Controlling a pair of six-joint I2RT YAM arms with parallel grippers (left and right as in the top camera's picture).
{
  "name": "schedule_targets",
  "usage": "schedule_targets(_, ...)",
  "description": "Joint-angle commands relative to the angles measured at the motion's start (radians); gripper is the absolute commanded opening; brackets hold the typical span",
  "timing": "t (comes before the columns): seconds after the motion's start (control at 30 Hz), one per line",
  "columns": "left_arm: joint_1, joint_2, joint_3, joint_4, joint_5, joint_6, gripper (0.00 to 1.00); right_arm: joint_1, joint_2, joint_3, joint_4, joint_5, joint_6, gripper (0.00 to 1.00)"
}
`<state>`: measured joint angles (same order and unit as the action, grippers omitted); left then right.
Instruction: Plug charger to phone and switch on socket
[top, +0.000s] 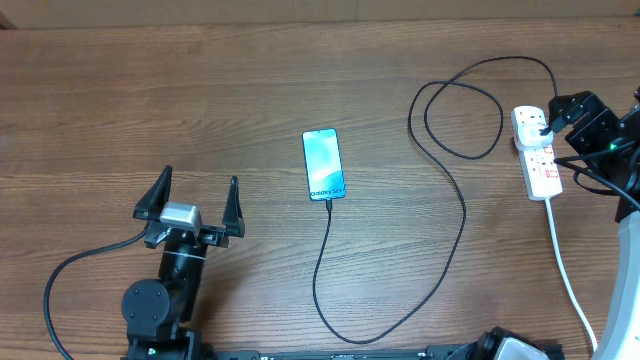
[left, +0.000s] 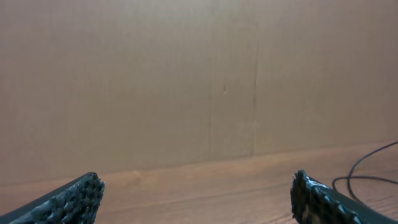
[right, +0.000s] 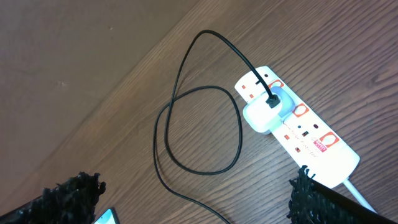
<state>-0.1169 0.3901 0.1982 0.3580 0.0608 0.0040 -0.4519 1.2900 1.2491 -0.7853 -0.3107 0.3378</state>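
Note:
The phone (top: 323, 163) lies flat mid-table with its light-blue screen lit; a corner of it shows in the right wrist view (right: 106, 217). The thin black charger cable (top: 462, 215) has its tip in the phone's near end, loops right, and ends at a white adapter (right: 261, 114) seated in the socket strip (top: 540, 160), which also shows in the right wrist view (right: 311, 134). My right gripper (top: 568, 112) is open and empty high above the table by the strip's far end; in its wrist view (right: 193, 180) the cable loop lies between the fingers. My left gripper (top: 200, 182) is open and empty, left of the phone; its wrist view (left: 196, 180) shows mostly the plain wall.
The strip's thick white cord (top: 570, 280) runs toward the near right edge. The cable's wide loop (top: 455, 120) lies between phone and strip. A plain wall (left: 186, 81) stands beyond the table's far edge.

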Motion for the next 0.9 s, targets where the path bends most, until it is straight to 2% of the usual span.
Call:
schedule_targets(0.0, 0.020, -0.038, -0.058, -0.002, 0.011, 0.011, 1.00, -0.002, 0.003, 0.002, 0.004, -0.005, -0.001, 1.00)
schedule_targets(0.23, 0.045, -0.164, -0.196, -0.005, 0.011, 0.002, 1.00, -0.002, 0.003, 0.002, 0.005, -0.005, -0.001, 1.00)
schedule_targets(0.33, 0.052, -0.224, -0.193, -0.099, 0.006, 0.000, 1.00, -0.002, 0.003, 0.002, 0.004, -0.005, -0.001, 1.00)
schedule_targets(0.57, 0.075, -0.285, -0.193, -0.205, 0.006, 0.000, 1.00, -0.002, 0.003, 0.002, 0.005, -0.005, -0.001, 1.00)
schedule_targets(0.77, 0.077, -0.363, -0.193, -0.442, -0.040, -0.009, 1.00, -0.002, 0.003, 0.002, 0.004, -0.005, -0.001, 1.00)
schedule_targets(0.87, 0.080, -0.376, -0.193, -0.437, -0.047, -0.008, 1.00, -0.002, 0.003, 0.002, 0.005, -0.005, -0.001, 1.00)
